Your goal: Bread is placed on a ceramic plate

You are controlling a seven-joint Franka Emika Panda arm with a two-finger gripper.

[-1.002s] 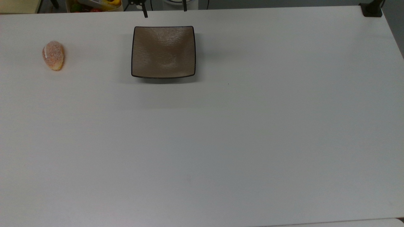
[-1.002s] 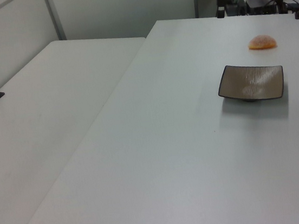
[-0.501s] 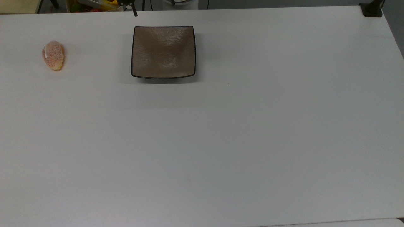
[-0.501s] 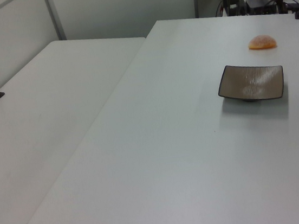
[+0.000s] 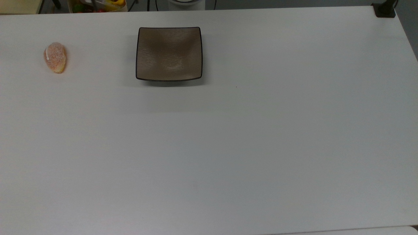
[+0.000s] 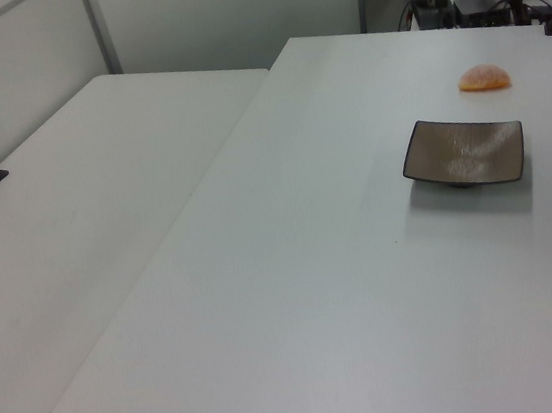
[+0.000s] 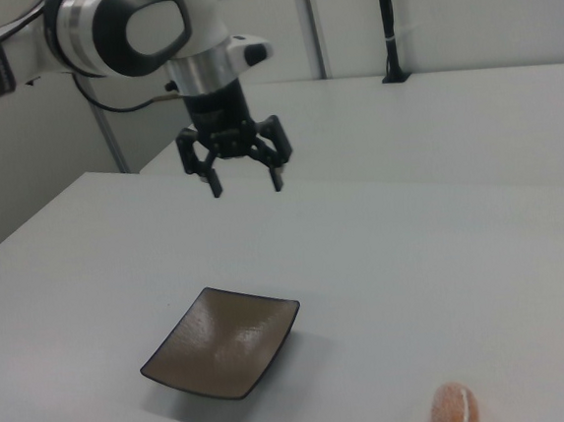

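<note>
The bread (image 5: 55, 57) is a small orange-pink bun with a white stripe, lying on the white table at the top view's far left; it also shows as the bread (image 6: 484, 78) in the left view and the bread (image 7: 453, 409) at the right view's bottom edge. The square brown ceramic plate (image 5: 168, 54) lies bare to the bun's right in the top view, also the plate (image 6: 464, 150) and the plate (image 7: 222, 342). My gripper (image 7: 245, 182) hangs open high above the table in the right view, beyond the plate, holding nothing.
A white table (image 5: 228, 147) stretches wide below and right of the plate in the top view. A second white table (image 6: 85, 210) adjoins it at the left view's left. A black post base (image 5: 384, 9) sits at the top view's upper right corner.
In the top view the gripper's dark fingertips at the upper edge slid left and now only just show. Bread and plate have not moved.
</note>
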